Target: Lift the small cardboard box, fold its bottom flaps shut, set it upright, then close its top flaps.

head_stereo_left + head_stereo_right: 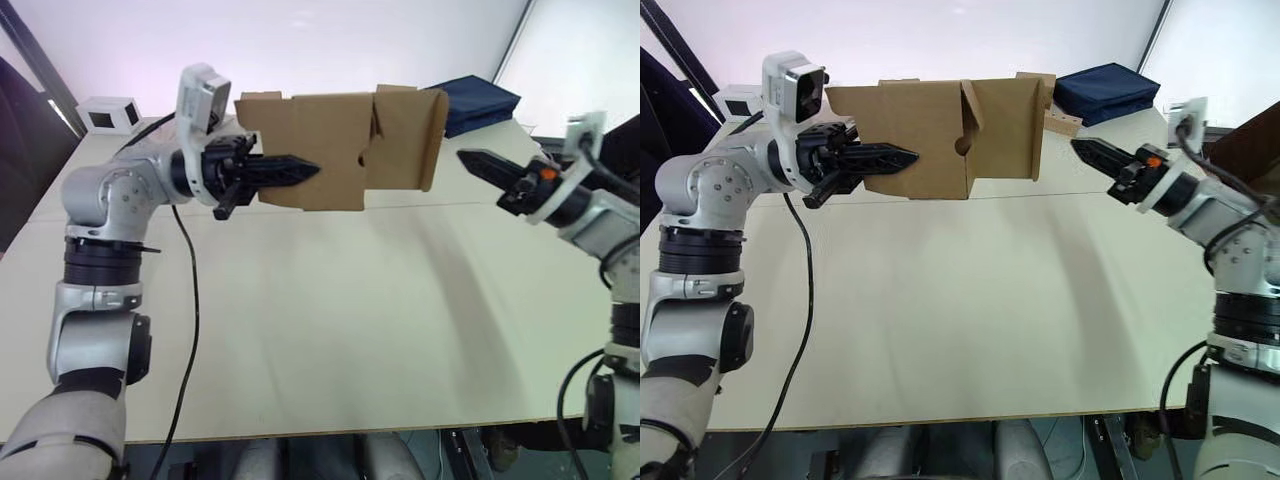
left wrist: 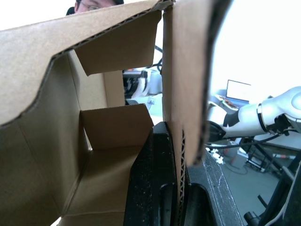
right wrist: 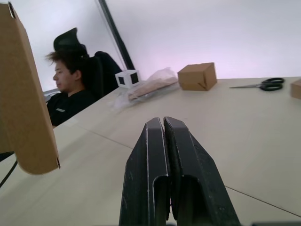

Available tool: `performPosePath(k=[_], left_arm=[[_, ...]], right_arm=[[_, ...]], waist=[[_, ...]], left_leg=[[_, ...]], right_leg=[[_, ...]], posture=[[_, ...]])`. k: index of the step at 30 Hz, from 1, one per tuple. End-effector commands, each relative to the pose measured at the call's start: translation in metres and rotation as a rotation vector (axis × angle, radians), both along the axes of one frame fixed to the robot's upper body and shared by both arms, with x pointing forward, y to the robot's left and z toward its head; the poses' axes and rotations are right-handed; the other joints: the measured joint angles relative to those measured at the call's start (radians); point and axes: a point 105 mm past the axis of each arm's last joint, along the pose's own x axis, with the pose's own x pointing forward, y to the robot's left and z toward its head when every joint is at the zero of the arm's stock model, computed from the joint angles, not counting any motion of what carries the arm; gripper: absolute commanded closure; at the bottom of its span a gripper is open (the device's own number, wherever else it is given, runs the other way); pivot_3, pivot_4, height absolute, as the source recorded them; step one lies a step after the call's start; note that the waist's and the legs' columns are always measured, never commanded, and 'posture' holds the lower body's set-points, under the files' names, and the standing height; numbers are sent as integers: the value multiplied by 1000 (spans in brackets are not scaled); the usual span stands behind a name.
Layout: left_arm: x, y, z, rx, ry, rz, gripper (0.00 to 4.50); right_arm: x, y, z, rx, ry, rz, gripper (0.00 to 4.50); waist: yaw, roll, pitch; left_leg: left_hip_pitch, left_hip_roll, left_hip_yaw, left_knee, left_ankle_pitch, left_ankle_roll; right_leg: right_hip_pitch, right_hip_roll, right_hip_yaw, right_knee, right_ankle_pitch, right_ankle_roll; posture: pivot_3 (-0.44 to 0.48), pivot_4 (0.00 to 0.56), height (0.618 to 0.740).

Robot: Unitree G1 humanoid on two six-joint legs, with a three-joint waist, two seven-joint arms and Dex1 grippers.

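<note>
Gripping small cardboard box (image 1: 340, 150) aloft, left end effector (image 1: 300, 170), right end effector (image 1: 475, 160) apart

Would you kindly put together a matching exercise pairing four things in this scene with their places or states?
Things:
1. plain brown oblong cardboard box
2. right gripper with two black fingers
3. dark blue fabric bundle
4. small white box with a black face

Places or states:
A. lying at the far right of the table
B. held up in the air by the left gripper
C. shut, empty, pointing at the box
D. sitting at the table's far left corner

Pairs: 1-B, 2-C, 3-A, 4-D
</note>
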Motion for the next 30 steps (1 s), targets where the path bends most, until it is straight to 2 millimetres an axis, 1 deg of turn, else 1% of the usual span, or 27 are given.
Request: performPosePath(k=[1,4,7,8,9,11,12,16,19,21,24,25,30], left_arm=[[-8,-2,11,-11,-51,-25,4500],[-8,-1,13,-15,-52,-22,4500],[-7,-1,14,-16,-55,-20,4500],[-7,-1,14,-16,-56,-20,4500],[-7,-1,15,-18,-56,-20,4500],[-7,-1,16,-19,-56,-20,4500],[-6,-1,16,-21,-55,-19,4500],[-6,0,17,-29,-52,-19,4500],[-5,0,17,-32,-49,-17,4500],[-5,0,16,-33,-47,-14,4500],[-5,0,16,-33,-46,-13,4500],[-5,0,16,-34,-46,-12,4500],[-5,0,18,-35,-48,-9,4500]], right_arm=[[-11,18,24,94,-62,132,4443],[-19,22,32,189,-60,204,4443],[-16,21,28,210,-45,182,3710],[-15,19,26,214,-35,170,3369],[-14,16,24,228,-30,153,2899],[-13,11,23,266,-18,145,2899],[-15,10,24,297,-6,168,2899],[-24,11,23,362,27,238,2899],[-27,13,22,401,42,262,2899],[-26,12,20,413,45,248,2899],[-26,13,17,413,51,241,3644],[-27,13,17,417,54,245,4070],[-31,12,19,458,55,276,4070]], waist=[[1,0,0],[4,0,0],[9,0,0],[9,0,0],[8,0,0],[7,0,0],[7,0,0],[2,0,0],[1,0,0],[1,0,0],[1,0,0],[1,0,0],[1,0,0]], left_leg=[[0,0,0,0,0,0],[0,0,-1,0,0,-1],[0,-1,-1,0,0,-1],[0,-1,-1,0,0,-1],[0,-1,-1,0,0,-1],[0,-1,-1,0,0,-1],[0,-1,-1,0,0,-1],[0,-1,-1,0,0,-1],[0,-1,-1,0,0,0],[0,0,-1,0,0,0],[0,0,-1,0,0,0],[0,0,-1,0,0,0],[0,0,-1,0,0,0]], right_leg=[[0,0,0,0,0,0],[0,0,0,0,0,0],[1,-1,0,0,0,0],[1,-1,0,0,0,0],[1,-1,0,0,0,0],[1,-1,0,0,0,0],[0,0,0,0,0,0],[0,0,0,0,0,0],[1,0,0,0,0,0],[0,0,0,0,0,0],[0,0,0,0,0,0],[0,0,0,0,0,0],[0,0,0,0,0,0]], posture=[[0,150,740],[0,150,740],[0,150,740],[0,150,740],[0,150,740],[0,150,740],[0,150,740],[0,150,740],[0,150,740],[0,150,740],[0,150,740],[0,150,740],[0,150,740]])
